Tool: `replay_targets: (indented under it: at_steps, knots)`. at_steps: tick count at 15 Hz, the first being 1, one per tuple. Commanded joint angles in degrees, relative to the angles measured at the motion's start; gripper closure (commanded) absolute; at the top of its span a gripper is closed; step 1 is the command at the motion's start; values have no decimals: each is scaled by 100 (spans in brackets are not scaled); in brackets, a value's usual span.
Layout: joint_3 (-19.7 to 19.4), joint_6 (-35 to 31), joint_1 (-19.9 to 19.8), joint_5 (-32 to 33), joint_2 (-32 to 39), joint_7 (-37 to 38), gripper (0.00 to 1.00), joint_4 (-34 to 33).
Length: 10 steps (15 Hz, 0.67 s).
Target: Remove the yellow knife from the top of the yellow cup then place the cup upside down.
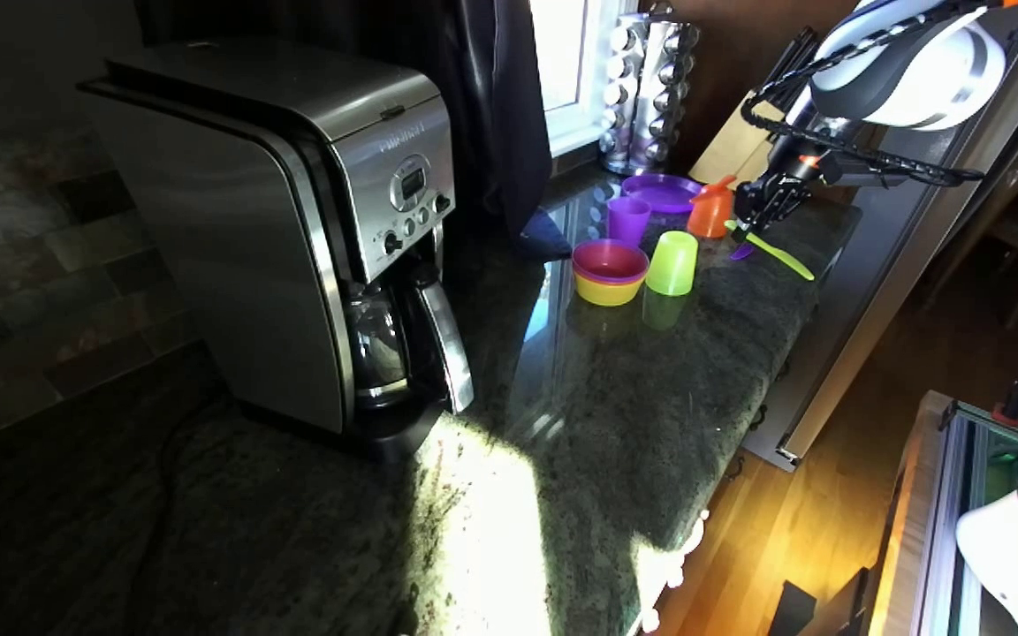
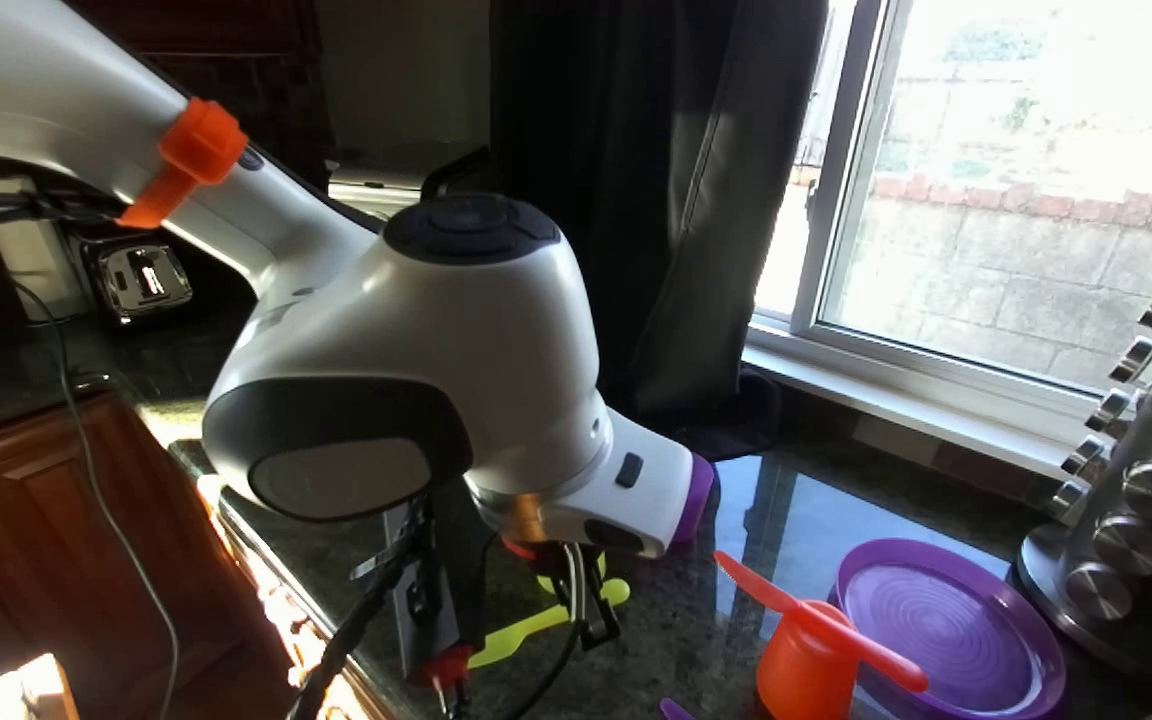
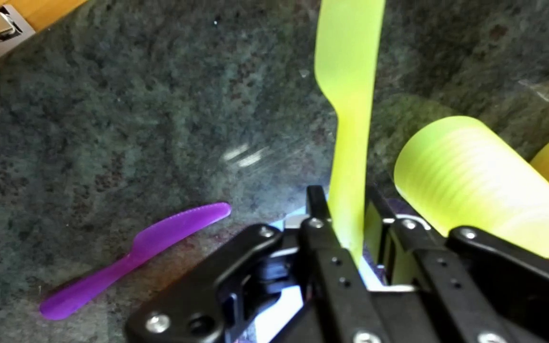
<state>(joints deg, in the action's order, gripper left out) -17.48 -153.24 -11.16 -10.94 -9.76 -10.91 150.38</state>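
Observation:
My gripper is shut on the handle of the yellow knife and holds it above the counter. In the wrist view the yellow knife extends outward from between the fingertips, blade end away. In an exterior view the knife juts from below the arm. The yellow cup stands on the counter, apart from the knife, its lower end looking broader. In the wrist view the cup is to the right of the fingers. In an exterior view the arm hides most of it.
Stacked bowls stand beside the cup, with a purple cup behind. A purple knife lies on the counter. An orange cup bears an orange knife. A purple plate, spice rack, knife block and coffee maker stand around.

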Motion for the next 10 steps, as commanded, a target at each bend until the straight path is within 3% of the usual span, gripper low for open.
replay_targets:
  at_steps: [1, 2, 3, 8, 9, 10]
  knots:
    - [31, -421, 38, -152, 643, -113, 80, -154]
    - [54, -502, 22, -154, 779, -107, 92, -198]
    - [83, -588, -3, -133, 910, -81, 94, -242]
    - [109, -780, 27, -197, 1408, -107, 94, -496]
    - [119, -784, 20, -164, 1487, -81, 70, -549]
    - [131, -792, 14, -162, 1550, -79, 53, -595]
